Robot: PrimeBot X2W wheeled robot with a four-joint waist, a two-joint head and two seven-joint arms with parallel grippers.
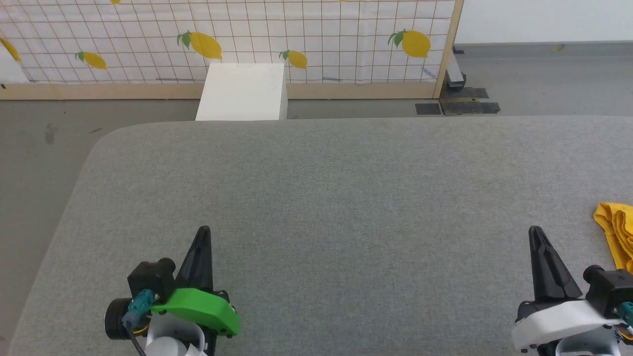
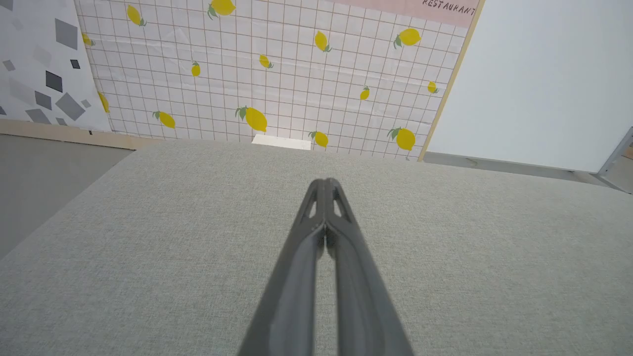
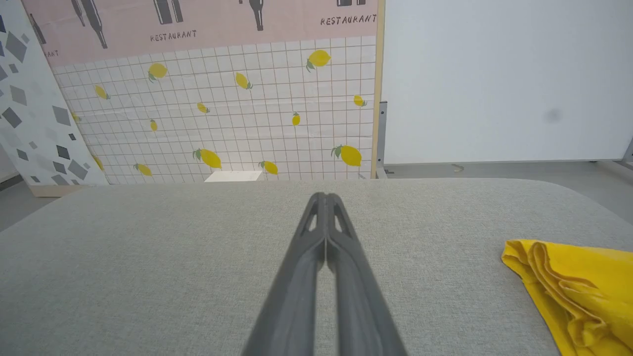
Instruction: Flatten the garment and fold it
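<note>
Your head view looks down from above and behind both arms onto the grey tabletop [image 1: 346, 198], facing the lemon backdrop [image 1: 321, 34]. Each wrist view sits low and close over that tabletop, looking along its own jaws toward the same backdrop. All three share the white box [image 1: 242, 91] past the far edge; head and right wrist views share the garment [image 1: 615, 237] at your right.

Garment [image 1: 617, 232] on table [image 1: 316, 198], far right.
</note>
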